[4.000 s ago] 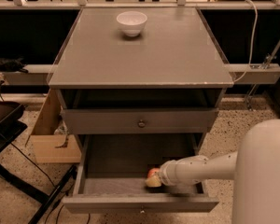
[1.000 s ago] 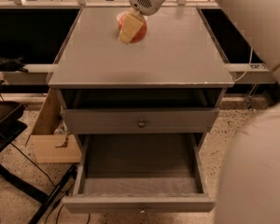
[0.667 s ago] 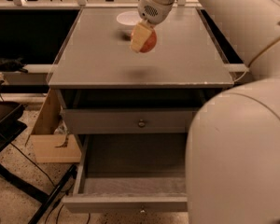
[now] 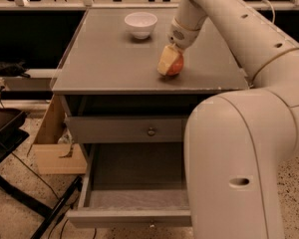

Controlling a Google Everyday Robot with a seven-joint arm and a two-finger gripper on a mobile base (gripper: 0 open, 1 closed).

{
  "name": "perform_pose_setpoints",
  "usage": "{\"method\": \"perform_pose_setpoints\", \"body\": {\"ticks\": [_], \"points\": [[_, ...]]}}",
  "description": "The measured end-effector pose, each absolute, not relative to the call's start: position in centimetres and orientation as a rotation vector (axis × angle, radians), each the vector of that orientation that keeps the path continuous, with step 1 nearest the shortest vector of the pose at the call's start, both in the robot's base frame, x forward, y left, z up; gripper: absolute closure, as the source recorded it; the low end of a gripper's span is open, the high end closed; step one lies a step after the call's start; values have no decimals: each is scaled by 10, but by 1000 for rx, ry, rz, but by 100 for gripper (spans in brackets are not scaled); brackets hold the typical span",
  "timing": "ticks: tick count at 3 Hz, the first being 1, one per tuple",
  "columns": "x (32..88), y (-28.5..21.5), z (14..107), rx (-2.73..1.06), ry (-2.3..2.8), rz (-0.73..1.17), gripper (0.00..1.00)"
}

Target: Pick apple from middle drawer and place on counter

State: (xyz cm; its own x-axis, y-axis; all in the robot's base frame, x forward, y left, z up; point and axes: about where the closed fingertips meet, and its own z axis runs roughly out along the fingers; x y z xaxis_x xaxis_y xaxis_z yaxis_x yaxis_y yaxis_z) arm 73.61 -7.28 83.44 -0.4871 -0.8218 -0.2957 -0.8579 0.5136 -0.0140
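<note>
- The apple (image 4: pixel 177 63) is out of the middle drawer (image 4: pixel 132 178) now. Four seconds back it sat at the drawer's front right with the gripper (image 4: pixel 169 62) reaching in for it.
- A second ago the gripper held it up in front of the white bowl (image 4: pixel 141 24), partly hiding it. Since then it's dropped lower and come toward the front right of the counter (image 4: pixel 104 59), well clear of the bowl.
- The fingers are still clamped on the apple, which now looks to be touching the top.
- The arm (image 4: pixel 249 39) has swung closer and now covers the drawer's right side.
</note>
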Motion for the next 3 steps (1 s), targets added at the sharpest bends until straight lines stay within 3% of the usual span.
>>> {"method": "perform_pose_setpoints", "body": {"ticks": [3], "points": [[736,-73,836,-1417,2492,196,27]]}}
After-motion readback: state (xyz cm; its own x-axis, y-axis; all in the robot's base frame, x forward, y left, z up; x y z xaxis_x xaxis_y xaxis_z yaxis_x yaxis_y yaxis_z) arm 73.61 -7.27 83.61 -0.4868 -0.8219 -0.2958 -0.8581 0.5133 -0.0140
